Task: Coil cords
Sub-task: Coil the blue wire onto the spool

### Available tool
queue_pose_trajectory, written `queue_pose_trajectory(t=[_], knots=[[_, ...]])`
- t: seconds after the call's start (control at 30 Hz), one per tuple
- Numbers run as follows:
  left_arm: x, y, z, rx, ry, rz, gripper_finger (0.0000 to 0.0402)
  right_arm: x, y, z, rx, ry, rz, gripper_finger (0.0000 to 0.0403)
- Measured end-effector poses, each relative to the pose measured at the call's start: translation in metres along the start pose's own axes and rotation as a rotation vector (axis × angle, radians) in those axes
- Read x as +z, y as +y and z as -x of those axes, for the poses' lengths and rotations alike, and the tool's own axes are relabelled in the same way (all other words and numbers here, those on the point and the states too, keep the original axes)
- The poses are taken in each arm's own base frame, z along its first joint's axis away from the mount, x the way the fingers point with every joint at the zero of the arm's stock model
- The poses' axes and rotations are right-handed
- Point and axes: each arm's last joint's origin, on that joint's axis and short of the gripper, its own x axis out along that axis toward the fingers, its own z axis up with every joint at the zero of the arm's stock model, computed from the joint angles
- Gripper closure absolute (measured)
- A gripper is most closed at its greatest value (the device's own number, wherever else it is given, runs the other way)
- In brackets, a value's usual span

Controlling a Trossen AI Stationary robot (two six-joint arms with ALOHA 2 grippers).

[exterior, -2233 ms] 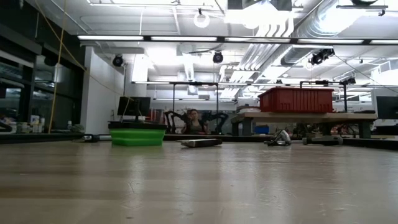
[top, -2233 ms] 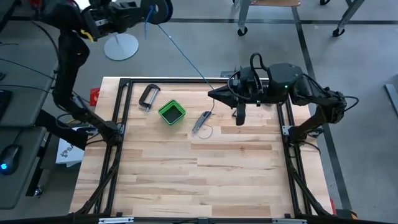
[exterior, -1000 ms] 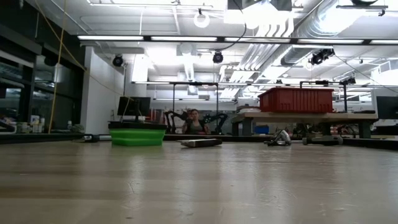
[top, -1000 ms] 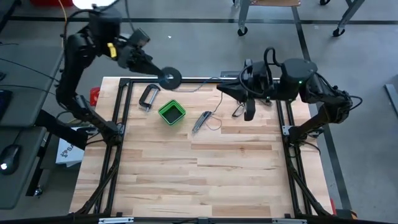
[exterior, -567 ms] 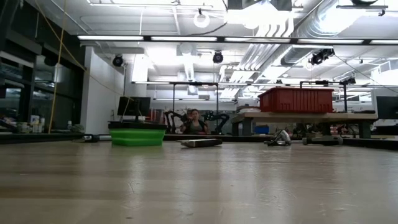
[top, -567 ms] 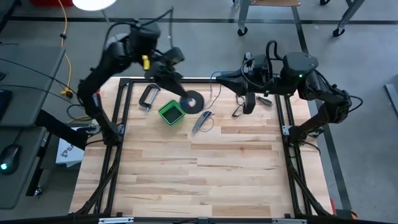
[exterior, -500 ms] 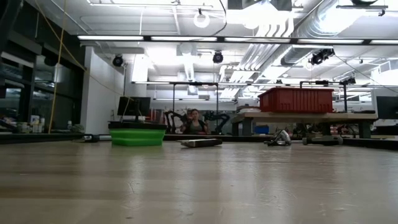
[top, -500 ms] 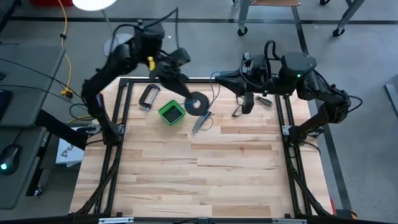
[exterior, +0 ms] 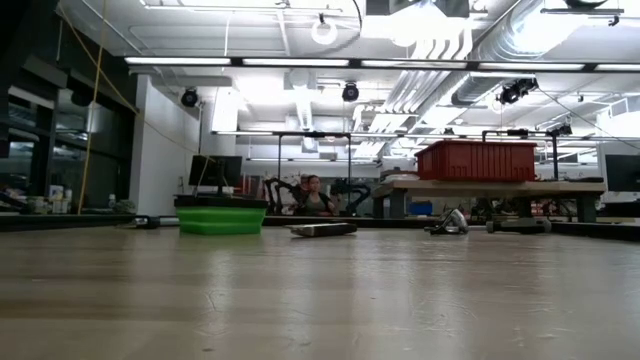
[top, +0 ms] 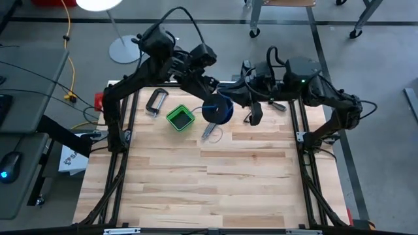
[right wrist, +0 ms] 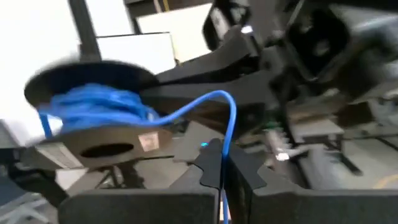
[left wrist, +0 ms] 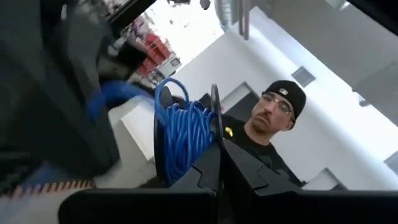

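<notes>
Wide wooden table (top: 209, 183) fills the overhead view, black frame around it, and both arms are reaching in over its far edge. The left gripper (top: 210, 91) is stretched out from the left, clenched on the rim of the dark spool (top: 217, 109), which hangs in the air just beside the green box (top: 180, 117) and above the small grey tool (top: 211, 127) lying on the boards. From the left wrist view the spool (left wrist: 186, 134) sits edge-on, blue wire (left wrist: 186, 134) wound thick between its flanges, and a person in a dark cap shows beyond it. The right gripper (top: 230, 88) comes in from the right and meets the spool up close; its fingers are pinched shut on the blue wire (right wrist: 211, 106), which loops from the spool (right wrist: 93, 118) down into the fingertips. A metal clamp (top: 155, 102) lies near the far left corner. At table height, the green box (exterior: 221, 220) and tool (exterior: 323, 229) sit far back.
</notes>
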Motion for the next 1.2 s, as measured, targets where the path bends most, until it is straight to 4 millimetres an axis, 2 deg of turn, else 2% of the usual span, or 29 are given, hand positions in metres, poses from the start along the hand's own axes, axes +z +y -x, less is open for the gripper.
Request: queue_pose_trajectory(t=[0.2, 0.43, 0.63, 0.9, 1.03, 1.2], knots=[[0.005, -0.003, -0.001, -0.048, -0.091, -0.148, 0.04, -0.005, 0.0, -0.019, 0.066, -0.055, 0.005, 0.0403], [0.007, -0.018, 0.002, -0.085, -0.179, -0.314, 0.04, 0.005, -0.004, -0.02, 0.08, -0.167, -0.002, 0.0403], [0.012, -0.033, 0.018, -0.126, -0.345, -0.514, 0.04, 0.001, -0.003, -0.032, 0.142, -0.191, -0.059, 0.0403], [0.02, -0.036, 0.035, -0.075, -0.496, -0.665, 0.04, -0.016, -0.005, -0.05, 0.141, -0.14, -0.119, 0.0403], [0.022, -0.045, 0.048, -0.041, -0.521, -0.753, 0.04, -0.012, -0.004, -0.046, 0.144, -0.148, -0.137, 0.0403], [0.018, -0.07, 0.068, 0.014, -0.48, -0.8, 0.04, -0.009, 0.001, -0.039, 0.141, -0.128, -0.142, 0.0403]])
